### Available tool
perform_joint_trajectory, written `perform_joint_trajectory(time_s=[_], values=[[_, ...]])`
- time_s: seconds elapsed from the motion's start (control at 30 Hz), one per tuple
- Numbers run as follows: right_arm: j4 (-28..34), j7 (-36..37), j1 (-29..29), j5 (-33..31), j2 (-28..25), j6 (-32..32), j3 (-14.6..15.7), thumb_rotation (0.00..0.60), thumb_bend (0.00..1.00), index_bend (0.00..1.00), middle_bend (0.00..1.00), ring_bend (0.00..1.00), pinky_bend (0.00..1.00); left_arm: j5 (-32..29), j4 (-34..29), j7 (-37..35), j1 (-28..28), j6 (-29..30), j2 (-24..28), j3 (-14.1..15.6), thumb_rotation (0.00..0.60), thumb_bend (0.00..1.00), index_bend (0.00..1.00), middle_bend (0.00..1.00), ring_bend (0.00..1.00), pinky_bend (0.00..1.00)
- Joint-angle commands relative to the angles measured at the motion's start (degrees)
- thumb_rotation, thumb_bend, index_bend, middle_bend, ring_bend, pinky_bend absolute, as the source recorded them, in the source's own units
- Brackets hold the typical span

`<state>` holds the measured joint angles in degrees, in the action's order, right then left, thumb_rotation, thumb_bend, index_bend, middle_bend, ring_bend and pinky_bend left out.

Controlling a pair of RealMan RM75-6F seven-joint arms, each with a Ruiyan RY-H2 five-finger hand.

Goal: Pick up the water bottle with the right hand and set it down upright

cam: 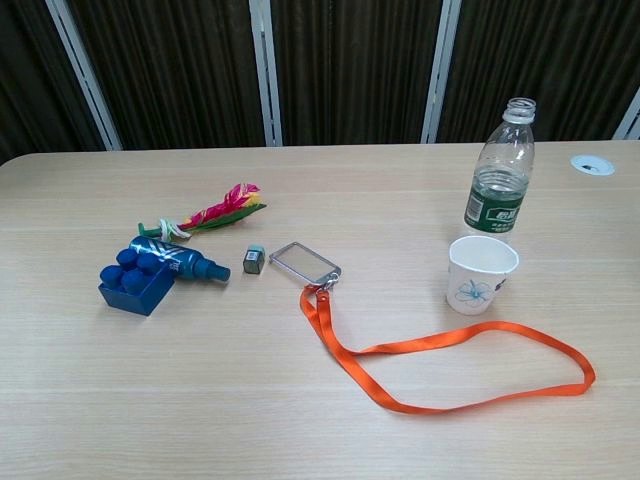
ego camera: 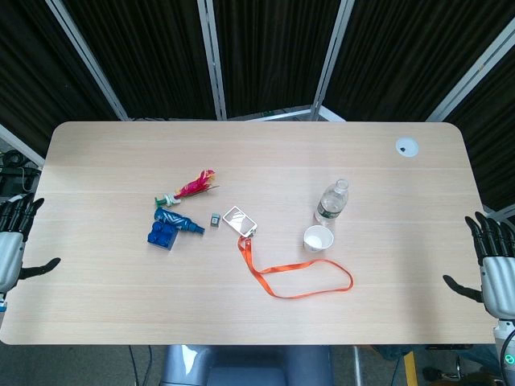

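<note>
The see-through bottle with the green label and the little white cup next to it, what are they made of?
The clear water bottle with the green label looks like thin glossy plastic: you can see the dark curtain through it, and its sides are ribbed. The small white cup with a blue drawing looks like matte paper, with a rolled rim, though it could be thin plastic.

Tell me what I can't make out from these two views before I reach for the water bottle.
- Right hand: head view only, at the frame's right edge; chest view misses it.
- Left hand: cut by the head view's left edge.
- Water bottle: water level unclear in either view; label text too small.
- Paper cup: stands in front of the bottle's base in the chest view; contact cannot be judged.
- Small grey cube: too small to identify.
</note>
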<state>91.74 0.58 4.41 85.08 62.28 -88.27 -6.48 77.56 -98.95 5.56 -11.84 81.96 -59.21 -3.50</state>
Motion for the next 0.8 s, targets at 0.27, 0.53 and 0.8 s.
perform_joint_trajectory(time_s=[0.27,0.53,0.8], values=[[0.5,2.1,0.5,-0.3,-0.4,1.9,0.4,0.600,0.00,0.00,0.00,0.00,0.00,0.5,-0.1,0.0,0.5,0.2,0.1,-0.2,0.600,0.00,0.00,0.00,0.00,0.00],[-5.9,17.9,7.1,-4.1,0.6,16.3,-1.1,0.600,0.00,0.00,0.00,0.00,0.00,1.9,-1.2,-1.2,0.6,0.0,0.9,-0.3,0.600,0.00,0.00,0.00,0.00,0.00],[-26.2,45.2,18.5,-3.3,9.6,34.4,-2.7,0.600,0.00,0.00,0.00,0.00,0.00,1.8,-1.7,0.4,-0.2,-1.6,0.3,-0.4,0.600,0.01,0.00,0.00,0.00,0.00]])
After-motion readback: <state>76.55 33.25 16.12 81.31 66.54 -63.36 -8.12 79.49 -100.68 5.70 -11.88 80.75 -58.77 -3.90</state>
